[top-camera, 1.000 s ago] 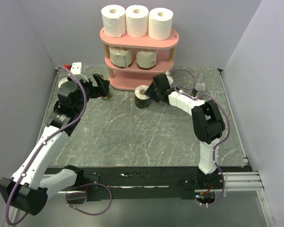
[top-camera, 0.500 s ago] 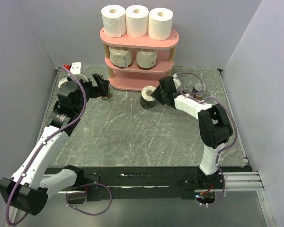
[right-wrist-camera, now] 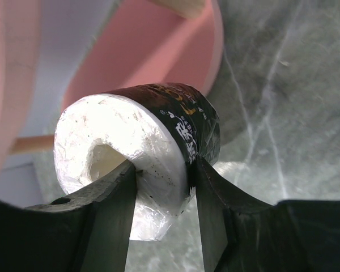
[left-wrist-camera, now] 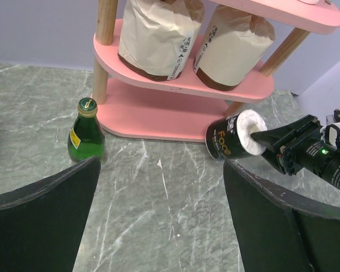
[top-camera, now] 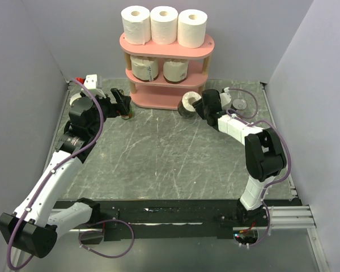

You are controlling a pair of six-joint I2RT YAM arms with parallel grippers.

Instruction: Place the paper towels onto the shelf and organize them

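Grey marbled tabletop (top-camera: pixel 158 153), pale lilac walls (top-camera: pixel 306 56) all round, and a pink three-tier shelf with oval boards and wooden posts (top-camera: pixel 165 52) at the back. It already carries three plain white rolls (top-camera: pixel 164 25) up top and two cream-beige wrapped rolls (top-camera: pixel 144 69) on the middle board.

So the right gripper (right-wrist-camera: pixel 163 168) is clamped on a paper towel roll with a dark label band and white ends (right-wrist-camera: pixel 158 113). One finger looks poked into the hollow core and the other presses on the outside of the band, so they're pinching the roll's wall between them. The roll is tipped on its side, white end toward the wrist. Just past the fingertips is the shelf's bottom board (left-wrist-camera: pixel 158 116). Can't tell if the roll is touching it or resting on the table.

The left gripper (left-wrist-camera: pixel 161 165) is spread wide with nothing between its fingers. A small green glass bottle (left-wrist-camera: pixel 86 136) stands just beyond one fingertip.

Handling-wise, I'd guess this thing is light and squashy, and the shiny wrapper looks slippery. The core-and-wall pinch seems the smart spot, since the cardboard tube gives something stiff to bite on. Squeezing the soft outside alone would probably just dent it, and it could slide out.
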